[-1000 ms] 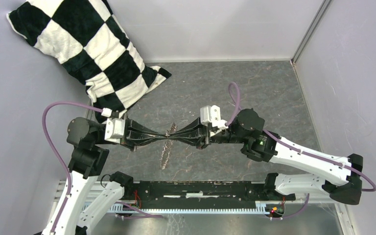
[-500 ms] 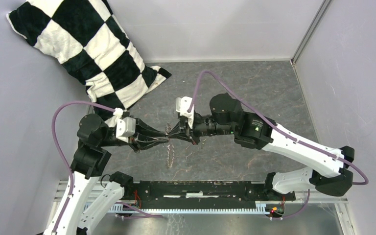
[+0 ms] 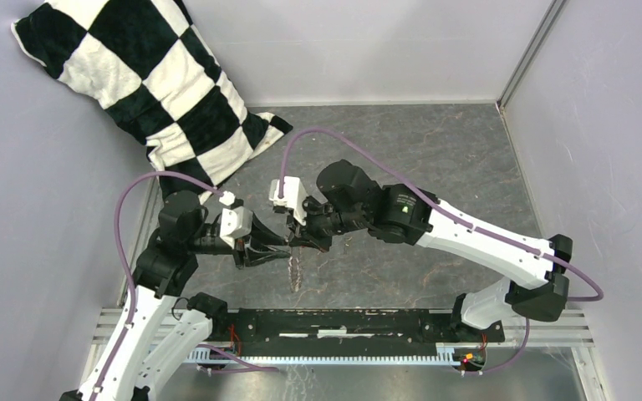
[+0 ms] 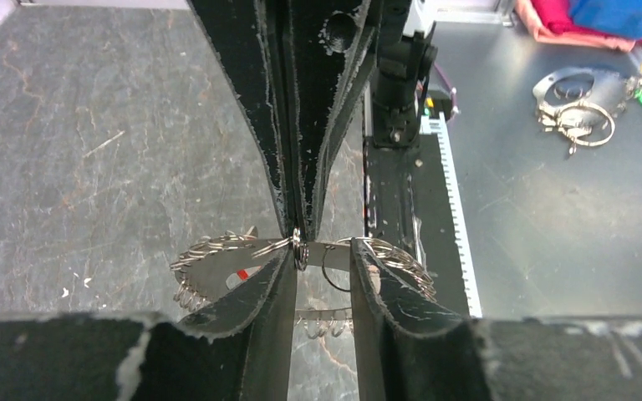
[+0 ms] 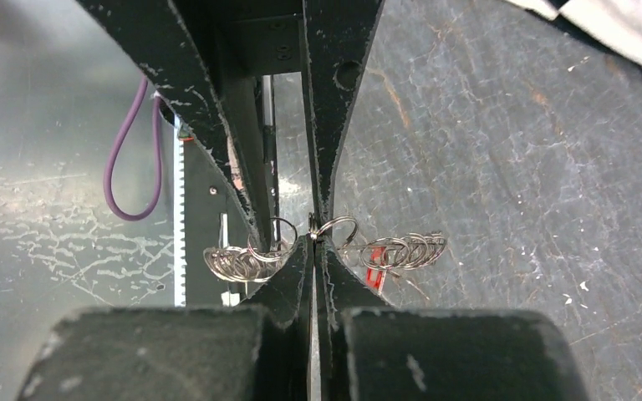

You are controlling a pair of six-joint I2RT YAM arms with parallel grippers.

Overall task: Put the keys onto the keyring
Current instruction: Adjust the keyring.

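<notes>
The keyring, a chain of small silver rings with a red tag, hangs in the air between my two grippers above the grey floor. My right gripper is shut, pinching one ring of the chain at its fingertips; it shows from the front in the left wrist view. My left gripper faces it tip to tip with its fingers apart, and a loose ring sits in the gap. The chain droops to both sides in the right wrist view. I cannot pick out the tiny key among the rings.
A black-and-white checked pillow leans in the back left corner. Grey walls close in the sides and back. The black rail runs along the near edge. Another bunch of rings lies on the metal shelf beyond the rail.
My right wrist has swung left and turned over the meeting point. My left wrist has moved right, closer in. The keyring stays between the tips, slightly nearer the rail.
</notes>
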